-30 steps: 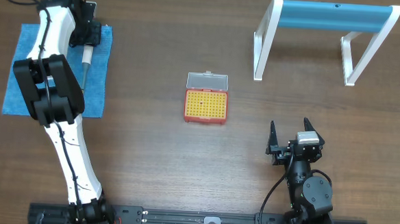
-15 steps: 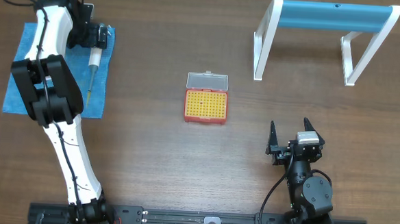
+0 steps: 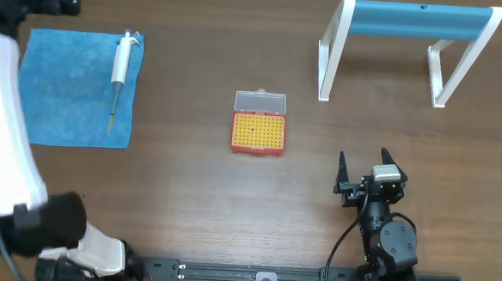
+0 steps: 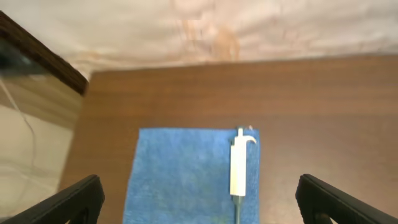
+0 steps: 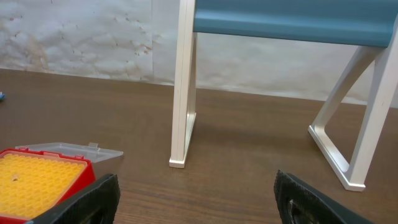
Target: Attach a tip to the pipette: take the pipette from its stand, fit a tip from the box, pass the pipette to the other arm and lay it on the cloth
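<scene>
The white pipette [image 3: 121,65] lies flat along the right side of the blue cloth [image 3: 64,96], its yellow tip [image 3: 111,120] pointing toward the near edge. In the left wrist view the pipette [image 4: 238,167] rests on the cloth [image 4: 180,174] well below my left gripper [image 4: 199,186], which is open and holds nothing. The left arm [image 3: 7,119] is lifted high over the table's left side. My right gripper [image 3: 361,166] stands open and empty near its base. The red tip box [image 3: 258,131] with yellow tips sits mid-table, lid open.
The blue and white pipette stand [image 3: 421,20] stands at the back right, and in the right wrist view the stand [image 5: 280,22] has no pipette on it. The tip box [image 5: 40,180] lies to one side of the right gripper [image 5: 196,186].
My left gripper has let go of the pipette and risen high above the cloth. The pipette now lies alone on the cloth. The right arm has not moved.
</scene>
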Motion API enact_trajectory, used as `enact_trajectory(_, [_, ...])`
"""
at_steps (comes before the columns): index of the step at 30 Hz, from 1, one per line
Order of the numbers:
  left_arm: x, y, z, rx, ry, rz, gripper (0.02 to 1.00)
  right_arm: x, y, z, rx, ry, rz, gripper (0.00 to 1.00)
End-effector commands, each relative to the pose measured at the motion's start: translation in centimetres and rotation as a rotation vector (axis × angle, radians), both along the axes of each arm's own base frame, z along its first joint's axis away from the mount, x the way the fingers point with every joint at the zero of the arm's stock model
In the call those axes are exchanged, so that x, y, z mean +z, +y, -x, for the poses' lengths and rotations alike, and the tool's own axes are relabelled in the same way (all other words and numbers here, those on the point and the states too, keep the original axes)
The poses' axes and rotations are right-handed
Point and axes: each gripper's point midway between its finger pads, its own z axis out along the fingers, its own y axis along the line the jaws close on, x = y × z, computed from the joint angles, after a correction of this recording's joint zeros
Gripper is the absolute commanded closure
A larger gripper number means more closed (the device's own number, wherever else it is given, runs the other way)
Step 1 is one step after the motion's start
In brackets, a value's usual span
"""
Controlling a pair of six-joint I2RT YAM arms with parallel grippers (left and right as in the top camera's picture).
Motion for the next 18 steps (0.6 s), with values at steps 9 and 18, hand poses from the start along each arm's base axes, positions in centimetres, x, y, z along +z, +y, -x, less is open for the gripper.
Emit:
enact_trajectory(9, [16.3,-3.2,15.7,0.141,-0.548,0.041,0.020,-0.3,0.1,0.0,0.005,0.011,-0.009,0.178])
enact_trajectory(18, [8.3,-6.9,17.8,0.091,-0.852,0.389,0.020,-0.3,0.1,0.0,0.005,0.011,-0.009,0.178])
